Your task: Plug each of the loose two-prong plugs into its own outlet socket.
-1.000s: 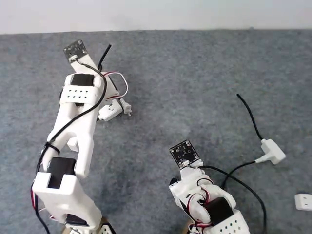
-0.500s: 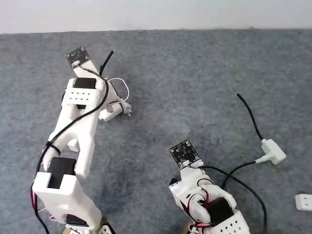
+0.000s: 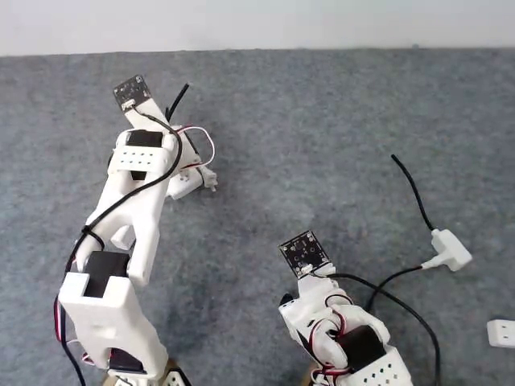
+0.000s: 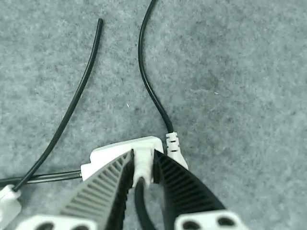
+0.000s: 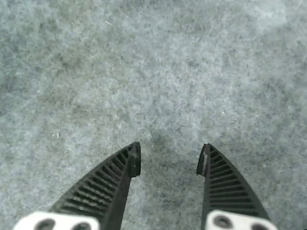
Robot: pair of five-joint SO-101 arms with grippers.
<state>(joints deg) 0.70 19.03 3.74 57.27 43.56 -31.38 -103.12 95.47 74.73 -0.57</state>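
Grey felt-covered table (image 3: 322,121). On it, right side: white plug (image 3: 449,249) with black cord (image 3: 412,189); small white block (image 3: 500,332) apart.

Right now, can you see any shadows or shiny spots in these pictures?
High view: soft, even light, a faint dark patch on the carpet beside the left arm, no shiny spots. Left wrist view: no glare on the white plug. Right wrist view: a dim shadow just ahead of the right gripper.
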